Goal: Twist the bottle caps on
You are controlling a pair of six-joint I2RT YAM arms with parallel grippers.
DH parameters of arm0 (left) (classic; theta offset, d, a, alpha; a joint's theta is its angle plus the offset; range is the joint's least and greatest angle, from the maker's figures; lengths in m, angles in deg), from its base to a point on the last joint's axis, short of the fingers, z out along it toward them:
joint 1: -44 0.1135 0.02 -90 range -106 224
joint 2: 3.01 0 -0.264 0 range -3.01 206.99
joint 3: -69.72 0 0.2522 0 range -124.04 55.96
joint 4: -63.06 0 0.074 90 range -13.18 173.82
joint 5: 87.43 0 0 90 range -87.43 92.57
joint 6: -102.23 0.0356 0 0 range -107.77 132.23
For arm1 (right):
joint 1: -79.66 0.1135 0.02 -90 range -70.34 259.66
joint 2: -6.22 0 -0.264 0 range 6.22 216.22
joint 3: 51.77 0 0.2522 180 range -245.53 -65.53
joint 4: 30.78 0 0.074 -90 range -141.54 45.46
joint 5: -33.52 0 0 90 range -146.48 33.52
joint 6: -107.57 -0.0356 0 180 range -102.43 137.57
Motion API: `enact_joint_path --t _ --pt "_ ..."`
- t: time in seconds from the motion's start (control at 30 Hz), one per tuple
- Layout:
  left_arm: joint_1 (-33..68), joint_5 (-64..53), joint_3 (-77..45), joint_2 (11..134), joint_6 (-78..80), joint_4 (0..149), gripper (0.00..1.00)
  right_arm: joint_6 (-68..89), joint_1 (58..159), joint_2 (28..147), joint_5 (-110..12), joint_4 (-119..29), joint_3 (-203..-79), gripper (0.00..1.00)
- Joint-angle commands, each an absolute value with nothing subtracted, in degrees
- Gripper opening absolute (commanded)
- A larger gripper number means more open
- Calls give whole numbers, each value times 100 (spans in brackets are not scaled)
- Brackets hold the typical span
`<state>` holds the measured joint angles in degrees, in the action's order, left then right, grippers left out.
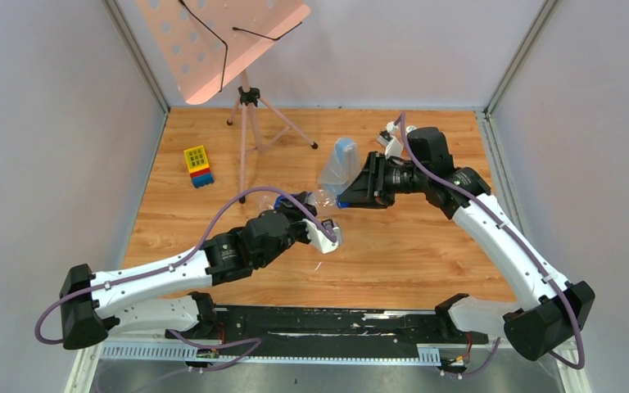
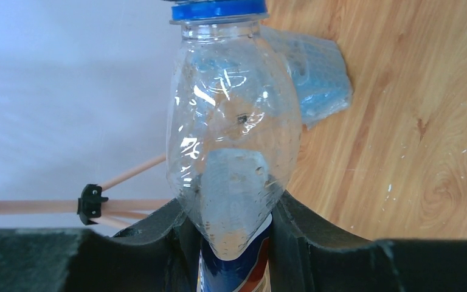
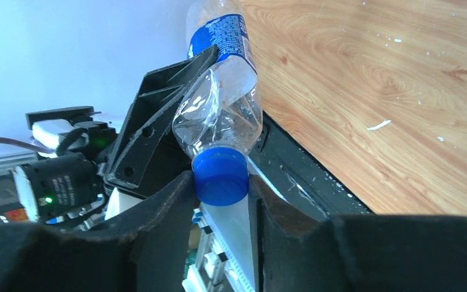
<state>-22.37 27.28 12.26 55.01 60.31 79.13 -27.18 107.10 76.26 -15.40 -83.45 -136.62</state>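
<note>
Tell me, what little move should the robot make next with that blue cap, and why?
Probably twist the right gripper to loosen the blue cap: it still sits on the neck of the Pepsi bottle, between that gripper's fingers, while the left gripper clamps the bottle's body.

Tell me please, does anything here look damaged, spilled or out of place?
The Pepsi bottle, clamped by the left gripper, has creased, dented clear walls, so it looks squeezed. The right gripper is closed on its blue cap. Small white flecks lie scattered on the wooden table. Nothing looks spilled.
</note>
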Motion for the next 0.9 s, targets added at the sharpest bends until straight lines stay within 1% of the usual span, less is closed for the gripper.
enact_joint_path --t 0.0,0.03,0.07,0.2,0.4,0.57,0.73,0.87 --pt "-2207 1817 687 5614 5906 8770 36 -1927 10691 7209 -1743 -7952 -13756 48" --pt "-2029 1582 530 5631 5784 8951 36 -1540 10692 7094 -1751 -7958 -13729 53" --pt "-1815 1109 444 5682 5539 9267 36 -1214 10691 6950 -1789 -7969 -13700 57" --pt "-1374 63 -103 6030 5142 10175 35 89 10691 6354 -2119 -7996 -13418 67" --pt "-1054 -1476 -745 6520 4878 10954 34 2683 10780 5497 -1808 -8036 -12846 68" --pt "-959 -2396 -957 6707 4755 11168 34 4619 10935 4878 -1067 -8140 -12340 70" --pt "-850 -2885 -997 6767 4624 11139 34 5605 11044 4679 -828 -8167 -12099 70" --pt "-815 -3073 -1032 6858 4536 11099 35 6104 11122 4652 -596 -8198 -12008 66"
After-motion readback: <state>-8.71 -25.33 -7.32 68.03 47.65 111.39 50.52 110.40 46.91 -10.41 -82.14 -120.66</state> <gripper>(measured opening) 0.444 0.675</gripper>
